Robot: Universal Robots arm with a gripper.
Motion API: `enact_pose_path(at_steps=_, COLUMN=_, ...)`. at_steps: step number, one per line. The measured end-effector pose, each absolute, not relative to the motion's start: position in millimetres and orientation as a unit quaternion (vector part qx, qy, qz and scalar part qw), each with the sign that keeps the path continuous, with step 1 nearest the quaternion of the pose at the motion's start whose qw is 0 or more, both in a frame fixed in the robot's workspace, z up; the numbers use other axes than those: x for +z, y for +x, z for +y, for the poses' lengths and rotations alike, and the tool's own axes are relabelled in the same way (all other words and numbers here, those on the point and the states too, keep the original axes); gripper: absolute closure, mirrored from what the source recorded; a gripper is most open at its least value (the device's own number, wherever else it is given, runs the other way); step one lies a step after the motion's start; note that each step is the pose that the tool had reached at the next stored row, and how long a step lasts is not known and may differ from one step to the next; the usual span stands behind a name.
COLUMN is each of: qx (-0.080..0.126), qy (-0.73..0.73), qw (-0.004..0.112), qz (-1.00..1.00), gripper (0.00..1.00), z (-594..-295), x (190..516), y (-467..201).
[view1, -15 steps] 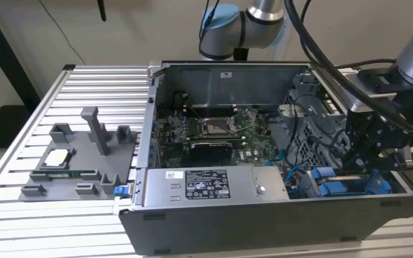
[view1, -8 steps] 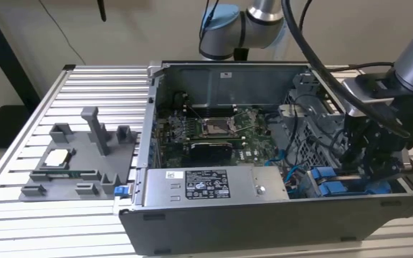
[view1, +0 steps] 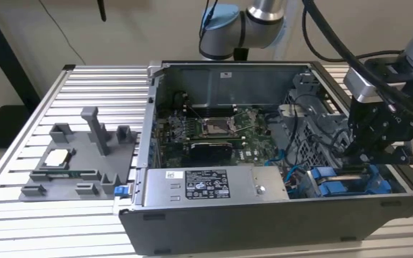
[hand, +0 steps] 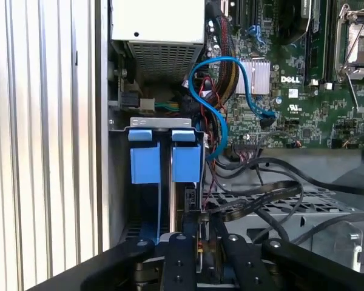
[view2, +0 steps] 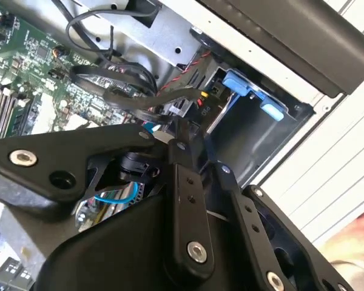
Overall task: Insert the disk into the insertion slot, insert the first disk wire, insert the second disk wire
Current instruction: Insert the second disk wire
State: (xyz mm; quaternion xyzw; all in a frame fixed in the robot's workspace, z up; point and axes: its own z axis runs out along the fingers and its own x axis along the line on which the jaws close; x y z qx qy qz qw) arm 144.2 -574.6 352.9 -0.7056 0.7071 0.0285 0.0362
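The disk sits in the insertion slot [hand: 170,124] of the grey drive cage, and its bright blue carrier frame [hand: 187,160] faces out; the same frame appears in the second wrist view [view2: 242,85]. My gripper [hand: 201,229] hangs just behind the disk's rear edge, at the case's corner on the exterior view's right [view1: 350,155]. Its black fingers [view2: 181,157] are slightly open near a small wire connector [view2: 164,130] with red and yellow leads. Flat black disk wires [hand: 261,194] loop over the cage beside it.
A second blue carrier [hand: 145,160] stands beside the disk in the cage. The power supply [view1: 206,185], the motherboard [view1: 214,129] and a blue cable [hand: 212,91] crowd the case. A grey fixture plate [view1: 77,161] lies on the exterior view's left. A hand [view2: 358,239] shows beside the case.
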Motion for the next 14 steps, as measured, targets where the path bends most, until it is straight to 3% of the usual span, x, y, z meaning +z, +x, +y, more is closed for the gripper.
enact_pose_path(at_steps=14, qx=0.028, qy=-0.704, qw=0.036, qz=0.709, gripper=0.76, z=-574.6, x=375.1, y=144.3)
